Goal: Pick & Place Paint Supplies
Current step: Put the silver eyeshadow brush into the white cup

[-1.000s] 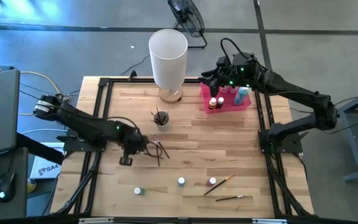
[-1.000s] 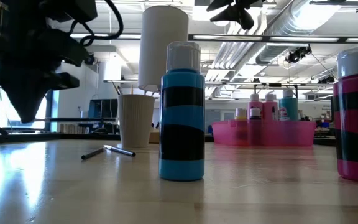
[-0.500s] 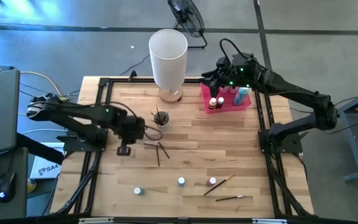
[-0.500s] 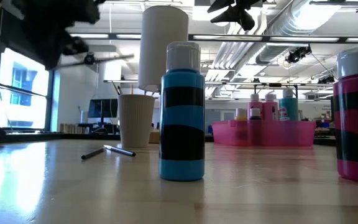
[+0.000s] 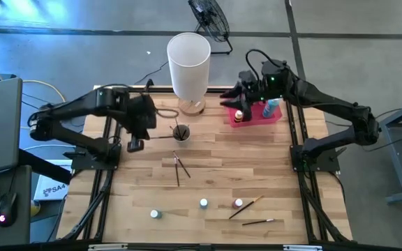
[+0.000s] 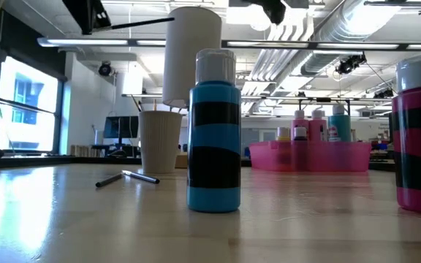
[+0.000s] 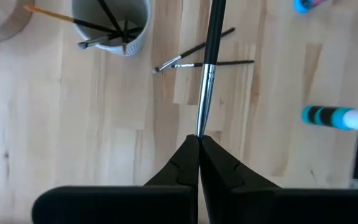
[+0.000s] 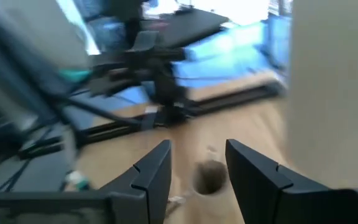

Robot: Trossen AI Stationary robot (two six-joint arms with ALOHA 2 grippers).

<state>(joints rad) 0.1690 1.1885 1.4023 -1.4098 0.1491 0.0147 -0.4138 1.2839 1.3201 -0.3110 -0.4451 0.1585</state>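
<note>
**Q:** So where is the paintbrush?

**A:** One brush (image 7: 207, 68) is pinched by its tip end between the shut fingers of the left gripper (image 7: 198, 142), held above the table (image 5: 257, 157), its dark handle reaching toward the cup (image 5: 181, 132). From above, this gripper (image 5: 145, 134) hangs just left of the cup, over the table's back left part.

**Q:** What is in the cup?

**A:** Several brushes stand in it. The cup sits in front of the tall white cylinder (image 5: 188, 66).

**Q:** Are other supplies lying loose?

**A:** Yes. Two crossed brushes (image 5: 180, 166) lie near the table's middle. Along the front edge stand three tiny bottles: two teal and one pink, all white-capped (image 5: 155, 214). Just right of them lie two more brushes (image 5: 246, 207). The level view shows a teal bottle (image 6: 214, 135) and a pink bottle (image 6: 419, 139) close to the camera.

**Q:** And the right arm?

**A:** The right gripper (image 5: 234, 97) hovers at the left edge of the pink tray (image 5: 257, 116) at the back right. Its fingers (image 8: 154, 174) stand partly apart with nothing between them. The tray holds a few bottles, one of them teal (image 5: 270, 107).
</note>
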